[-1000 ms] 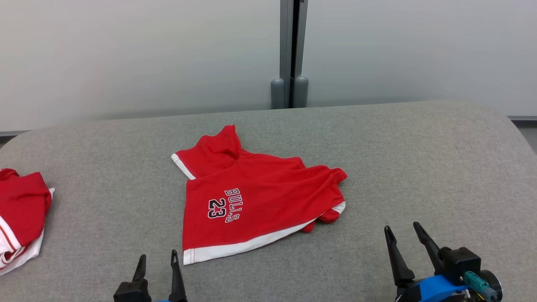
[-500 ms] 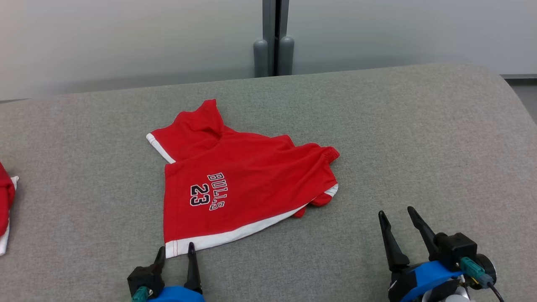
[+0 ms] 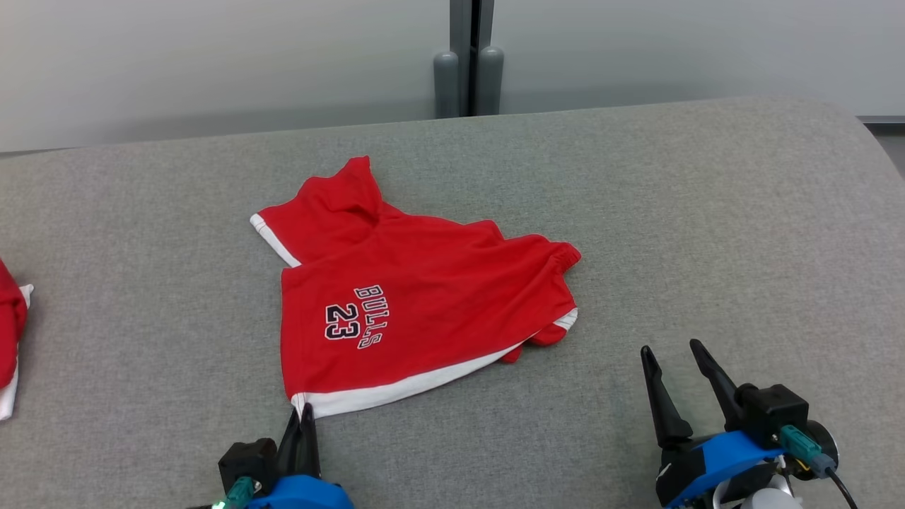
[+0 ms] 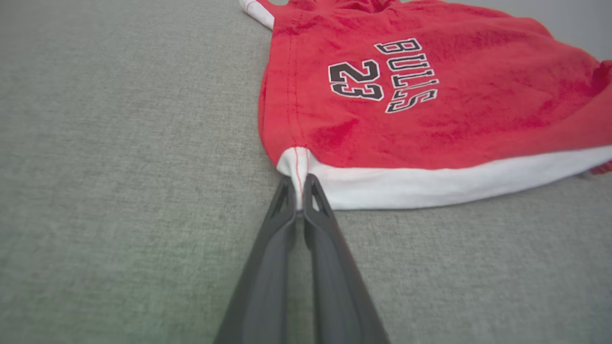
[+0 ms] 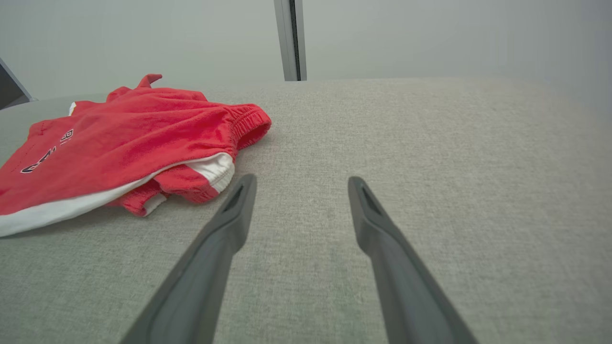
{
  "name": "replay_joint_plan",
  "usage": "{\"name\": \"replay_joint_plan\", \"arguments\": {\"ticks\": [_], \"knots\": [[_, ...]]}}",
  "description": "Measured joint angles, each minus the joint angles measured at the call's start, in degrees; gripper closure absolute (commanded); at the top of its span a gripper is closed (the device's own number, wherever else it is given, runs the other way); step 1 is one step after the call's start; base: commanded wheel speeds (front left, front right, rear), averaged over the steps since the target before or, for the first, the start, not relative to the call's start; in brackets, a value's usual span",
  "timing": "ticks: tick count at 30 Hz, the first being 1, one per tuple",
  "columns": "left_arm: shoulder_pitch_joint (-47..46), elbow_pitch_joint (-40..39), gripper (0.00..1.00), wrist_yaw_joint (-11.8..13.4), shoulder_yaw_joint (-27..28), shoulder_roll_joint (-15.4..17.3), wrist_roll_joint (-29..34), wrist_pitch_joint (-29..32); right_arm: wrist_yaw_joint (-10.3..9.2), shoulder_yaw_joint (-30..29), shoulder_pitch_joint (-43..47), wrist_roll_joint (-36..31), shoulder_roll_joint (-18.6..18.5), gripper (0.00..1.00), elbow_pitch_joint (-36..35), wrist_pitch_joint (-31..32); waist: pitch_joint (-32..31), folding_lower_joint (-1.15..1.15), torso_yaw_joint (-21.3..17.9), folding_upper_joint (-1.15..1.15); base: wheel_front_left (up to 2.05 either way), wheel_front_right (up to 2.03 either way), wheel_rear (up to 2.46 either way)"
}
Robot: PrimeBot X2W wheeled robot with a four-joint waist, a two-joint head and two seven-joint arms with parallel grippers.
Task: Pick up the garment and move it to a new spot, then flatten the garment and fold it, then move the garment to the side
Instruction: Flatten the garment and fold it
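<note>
Two end effectors sit at the near edge of the head view. The left end effector [image 3: 302, 416] is closed on the white hem corner [image 4: 292, 165] of the garment [image 3: 417, 304], at the garment's 7 o'clock. The right end effector [image 3: 672, 348] is spread and empty at the garment's 4 o'clock, apart from the cloth. The garment lies crumpled at the centre of the grey surface [image 3: 707, 226].

Step in hand, as judged: the pick-up. The left grip is made and the right grip is not yet made.

The next move calls for a slow, upward lift so the corner does not slip from the tips. A single pinch lets the rest hang and drag.

Hard to make out:
- Whether the pinch holds one hem layer or both.
- The folds tucked under the garment at its 4 o'clock.
- A second red cloth [image 3: 8, 332] at 9 o'clock, cut off by the frame edge.
</note>
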Motion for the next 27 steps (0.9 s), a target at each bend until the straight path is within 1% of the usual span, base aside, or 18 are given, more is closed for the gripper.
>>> {"name": "replay_joint_plan", "arguments": {"ticks": [4,7,13,20,27], "knots": [[-0.66,-1.49,1.00,0.56,0.54,0.01,0.77,0.00,0.00,1.11,-0.60,1.46,-0.01,0.00,0.58,0.00,0.31,0.00,0.74,0.00,0.00,0.00,0.00],[-0.86,-3.48,1.00,1.22,1.42,0.02,1.56,0.00,0.00,4.26,-1.36,4.67,-0.03,0.00,2.11,0.00,0.72,0.00,1.51,0.00,0.00,0.00,0.00],[-1.35,-3.79,1.00,0.99,1.56,0.01,2.86,0.00,0.00,8.93,-4.83,10.06,-0.82,0.00,6.13,0.00,1.96,0.00,3.18,0.00,0.00,0.00,0.00],[-2.18,-3.77,1.00,1.72,2.22,0.01,3.18,0.00,0.00,11.40,-7.78,12.65,-1.40,0.00,8.92,0.01,3.46,0.00,4.70,0.00,0.00,0.00,0.00],[-3.02,-3.61,1.00,1.97,2.69,0.00,3.49,0.00,0.00,13.54,-8.45,13.88,-2.43,0.00,10.20,0.00,4.28,0.00,5.53,0.00,0.00,0.00,0.00]]}}
